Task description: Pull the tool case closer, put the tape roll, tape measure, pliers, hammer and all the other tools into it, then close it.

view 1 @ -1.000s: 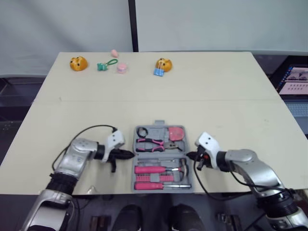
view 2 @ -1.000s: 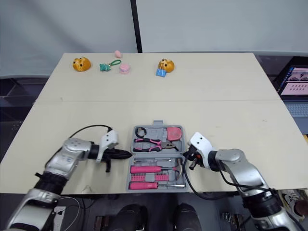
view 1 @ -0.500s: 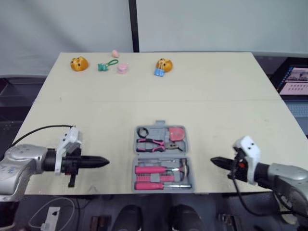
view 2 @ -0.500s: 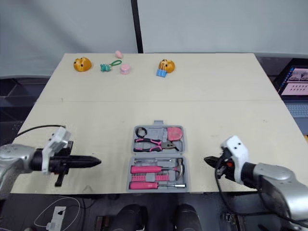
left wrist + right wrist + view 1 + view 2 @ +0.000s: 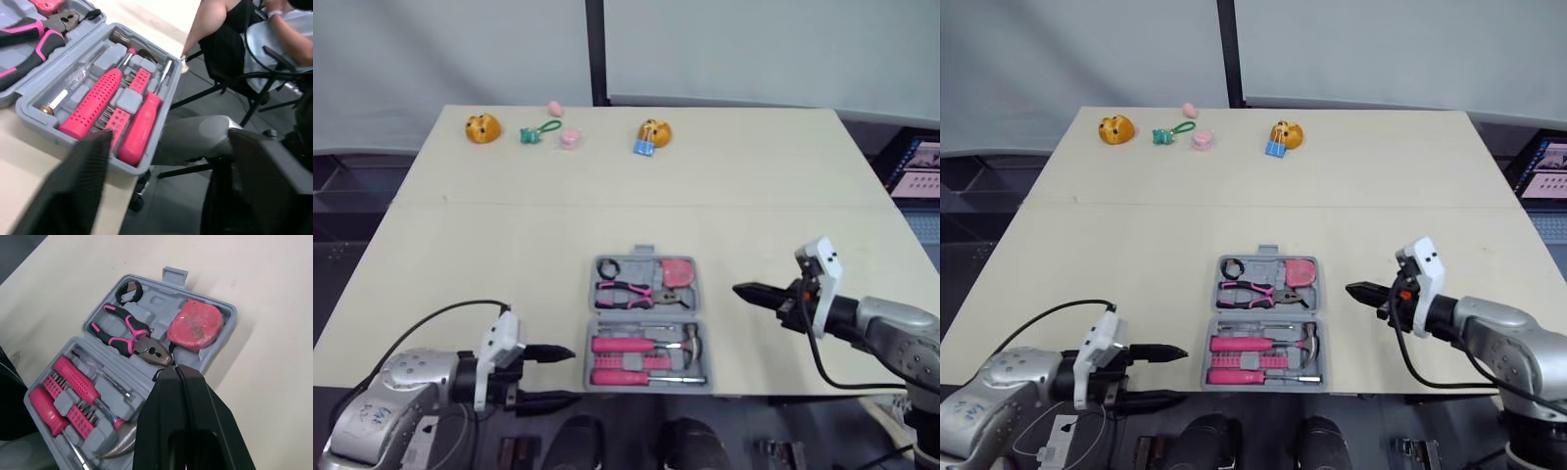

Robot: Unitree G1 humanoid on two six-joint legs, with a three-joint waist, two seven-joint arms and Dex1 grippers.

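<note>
The grey tool case lies open near the table's front edge. Its far half holds a black tape roll, pink-handled pliers and a pink tape measure. Its near half holds a hammer and one pink-handled and one clear-handled screwdriver. My left gripper hangs open at the table's front edge, just left of the case's near corner, holding nothing. My right gripper is shut and empty to the right of the case, pointing at it. Its fingertips hover above the bare table beside the case.
Along the table's far edge sit two orange toys, a green keychain and small pink items. A laptop screen stands off the right side. A seated person and a chair show beyond the table's front edge.
My left gripper has opened and moved to the table's front edge by the case's near-left corner. My right gripper, still shut, has shifted away from the front edge. The camera moved slightly.
</note>
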